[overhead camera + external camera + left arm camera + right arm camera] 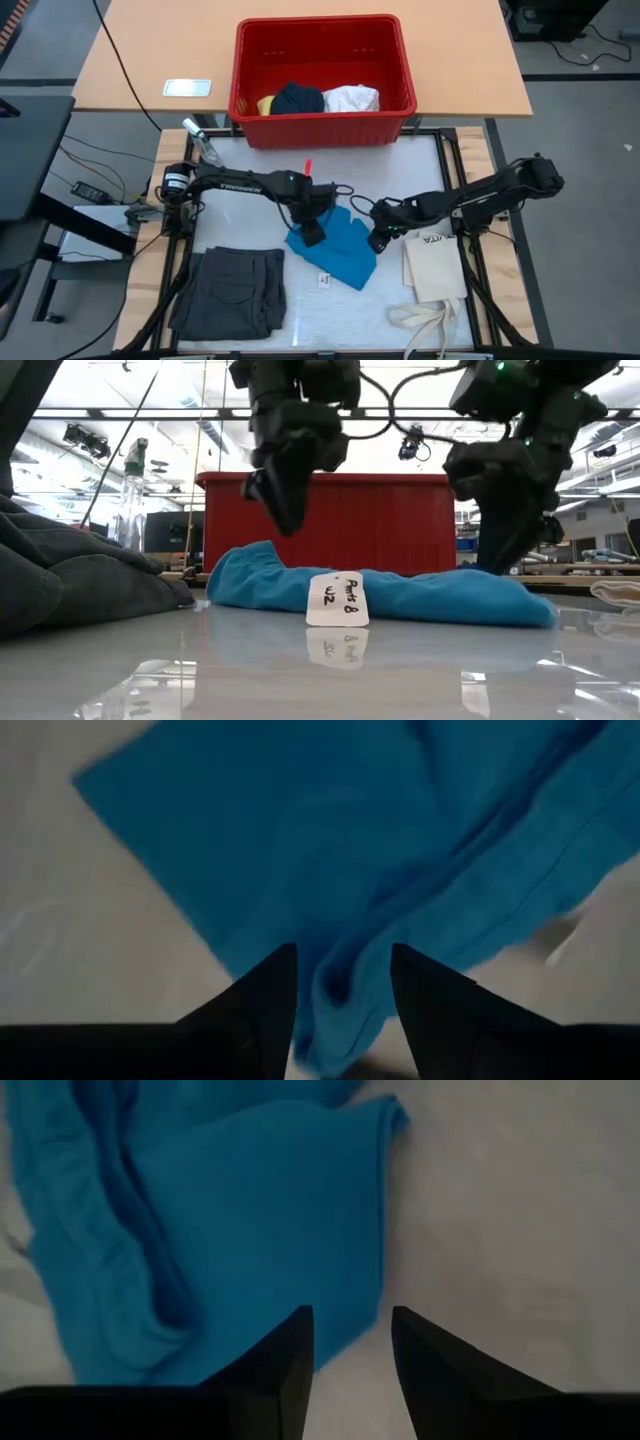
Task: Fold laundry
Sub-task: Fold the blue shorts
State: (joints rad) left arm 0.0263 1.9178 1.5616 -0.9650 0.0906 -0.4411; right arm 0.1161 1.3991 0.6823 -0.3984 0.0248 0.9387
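Two grippers hang over the bright blue cloth (335, 245), which lies crumpled near the middle of the table (420, 170). The left gripper (313, 234) is above the cloth's left edge; in the left wrist view its fingers (262, 1000) stand apart with a blue fold showing between them, but from the low view the gripper (281, 510) is raised clear of the cloth (400, 595), so it grips nothing. The right gripper (379, 241) is at the cloth's right edge; its fingers (290, 1350) are likewise spread, with bare table and the cloth's hem (240, 1230) beneath them (nothing is pinched there either).

A small white tag (337, 600) with handwriting on it stands in front of the cloth in the low view, and shows as a white spot (324, 279) just beside the cloth's near edge from above.

Dark grey shorts (232, 290) lie flat and folded at the table's near left corner, well apart from the blue cloth. A cream tote bag (436, 268) lies at the near right, its straps (425, 320) trailing toward the table's edge.

Behind the work area sits a red basket (320, 125), holding a yellow piece (266, 104), a navy piece (299, 98) and a white piece (352, 98), side by side. A clear bottle (200, 140) stands near the basket's left corner.
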